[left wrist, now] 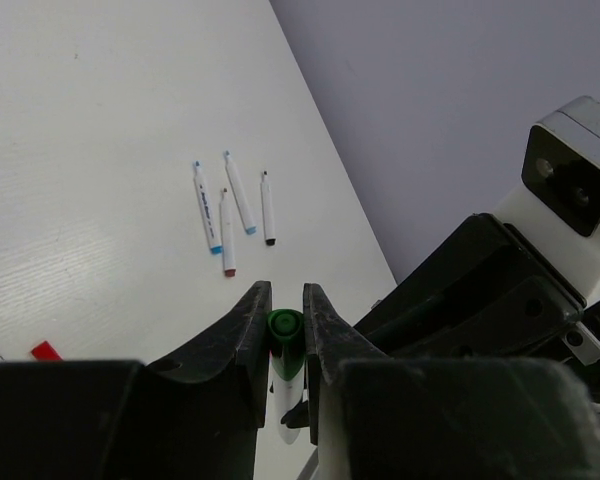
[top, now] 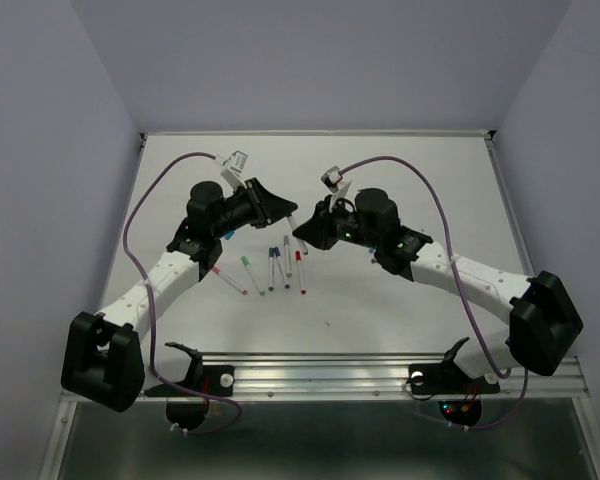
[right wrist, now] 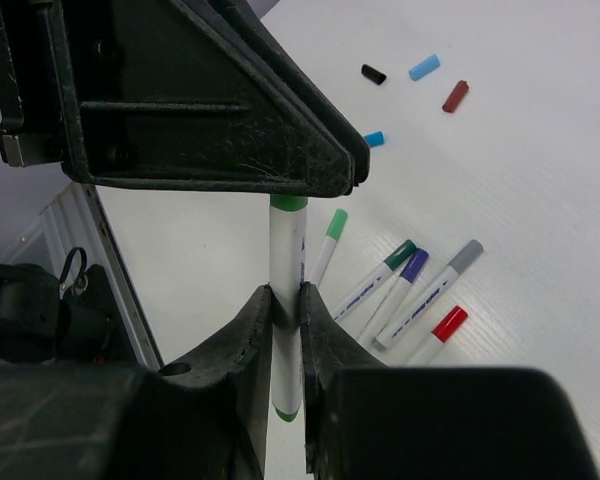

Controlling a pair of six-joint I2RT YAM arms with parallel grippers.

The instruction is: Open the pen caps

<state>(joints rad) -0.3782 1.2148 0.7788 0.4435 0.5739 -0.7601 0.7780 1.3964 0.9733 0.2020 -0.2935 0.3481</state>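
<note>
Up over the surface [top: 380, 310], in the middle of the top view, both hands hold one green pen [right wrist: 284, 250]. The right hand [right wrist: 286, 300] squeezes its white body. The left hand [left wrist: 286, 300] is pinched tight on the green cap [left wrist: 285, 335]. I think this is the pulling step. Next, the hands need to move straight apart so the cap pops off. Four loose caps [right wrist: 424, 67] lie at the upper right of the right wrist view. More capped pens [right wrist: 380, 280] wait at the lower right.
</note>
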